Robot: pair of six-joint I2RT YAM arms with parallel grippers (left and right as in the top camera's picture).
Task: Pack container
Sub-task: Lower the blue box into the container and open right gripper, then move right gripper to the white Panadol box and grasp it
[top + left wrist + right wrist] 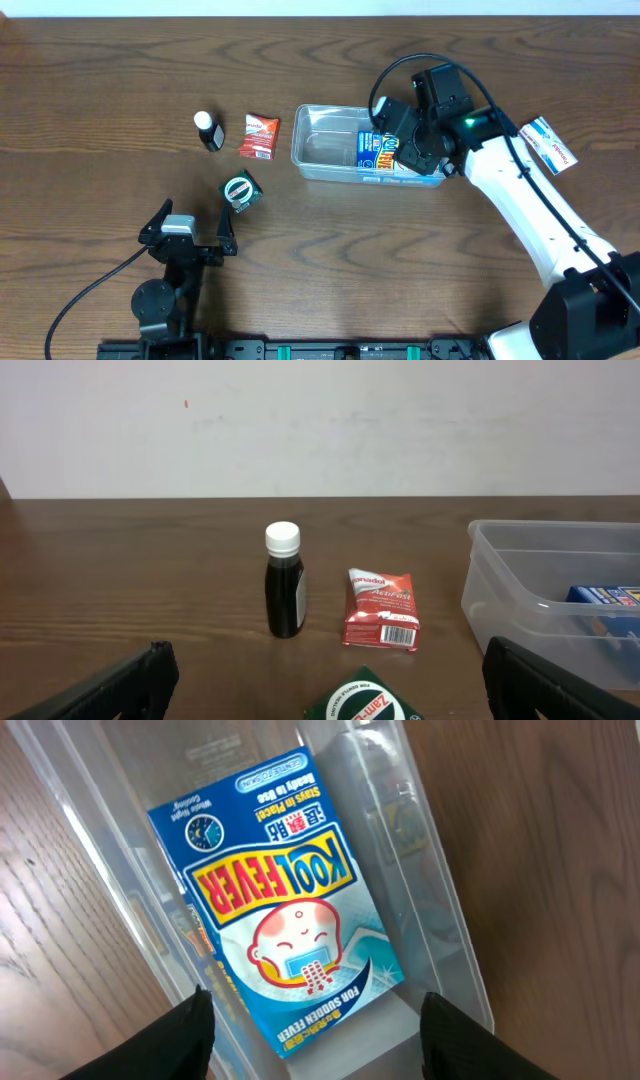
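Note:
The container (pixel 325 150) is a clear plastic tub at the table's middle, also visible in the left wrist view (pixel 500 585) and the right wrist view (pixel 445 920). A blue Kool Fever box (pixel 376 152) lies inside its right end (pixel 280 890). My right gripper (pixel 405 142) hovers over that end, open (pixel 315 1040), its fingers (pixel 175 1040) standing apart from the box on both sides. My left gripper (pixel 190 238) sits open near the front left (pixel 325 695) with nothing between its fingers (pixel 120 685).
Left of the container stand a dark bottle with a white cap (pixel 208 131) (pixel 284 590) and a red packet (pixel 259 137) (pixel 381 610). A green Zam-Buk box (pixel 241 190) (pixel 365 703) lies just ahead of my left gripper. A blue-and-white box (pixel 551 144) rests at the far right.

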